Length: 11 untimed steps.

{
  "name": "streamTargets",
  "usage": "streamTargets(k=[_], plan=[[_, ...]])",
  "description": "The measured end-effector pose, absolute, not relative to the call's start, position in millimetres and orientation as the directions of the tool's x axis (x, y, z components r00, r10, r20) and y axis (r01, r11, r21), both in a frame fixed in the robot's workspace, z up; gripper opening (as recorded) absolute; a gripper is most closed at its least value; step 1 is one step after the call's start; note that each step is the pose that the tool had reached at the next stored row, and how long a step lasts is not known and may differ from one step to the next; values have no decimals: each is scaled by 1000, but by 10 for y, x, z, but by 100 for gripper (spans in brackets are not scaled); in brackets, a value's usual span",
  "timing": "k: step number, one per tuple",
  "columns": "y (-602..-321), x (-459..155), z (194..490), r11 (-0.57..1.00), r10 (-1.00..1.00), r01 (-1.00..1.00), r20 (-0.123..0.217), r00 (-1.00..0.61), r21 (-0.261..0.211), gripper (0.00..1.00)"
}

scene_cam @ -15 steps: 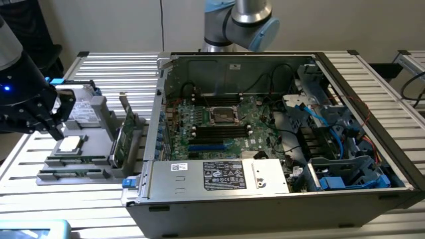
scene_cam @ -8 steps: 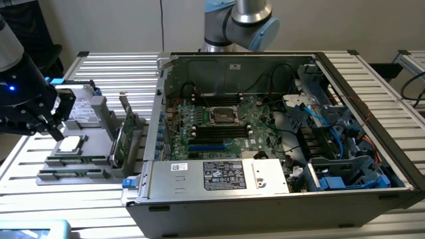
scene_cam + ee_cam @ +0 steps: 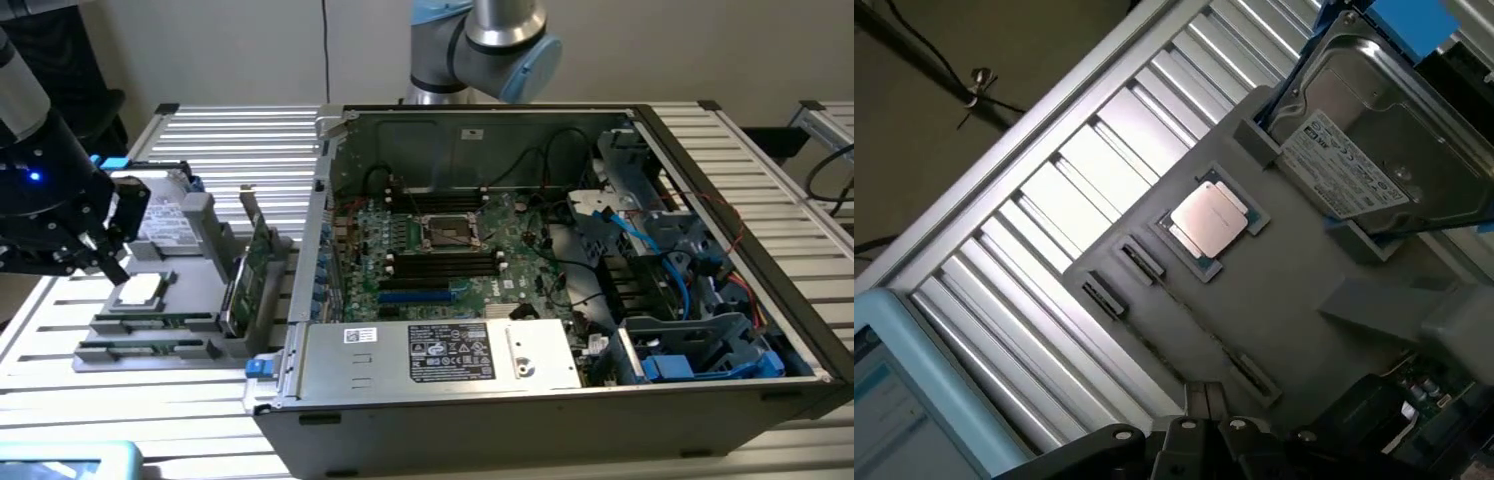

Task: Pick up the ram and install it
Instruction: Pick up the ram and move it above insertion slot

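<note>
I have 1 arm on this job, and its gripper hangs over the grey parts holder on the exterior view's left, above the end that carries the hard drive and the bare processor. In the wrist view the 2 fingers are pressed together with nothing between them, so the hand is closed and empty.

The ram lies seated on edge in the holder, just beyond the processor toward the camera. Its long axis runs across the exterior view from left to right, along the holder's near side. A second identical stick lies parallel to it, 1 row closer to the camera. I take the row nearer the gripper as my target, though that is my judgement, since the 2 look alike.

From the closed fingers, the stick sits lower and toward the camera, apart from them and untouched. The open computer case stands well apart on the exterior view's right.
</note>
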<state>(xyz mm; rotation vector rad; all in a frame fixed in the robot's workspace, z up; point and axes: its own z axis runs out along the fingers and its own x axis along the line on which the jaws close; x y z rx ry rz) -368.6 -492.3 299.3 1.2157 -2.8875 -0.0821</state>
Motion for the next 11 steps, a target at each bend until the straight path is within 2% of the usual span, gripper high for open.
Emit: streamTargets(k=[11], plan=[[-4923,-3685,2970,541,-840,-839,-13,-542,51,11]])
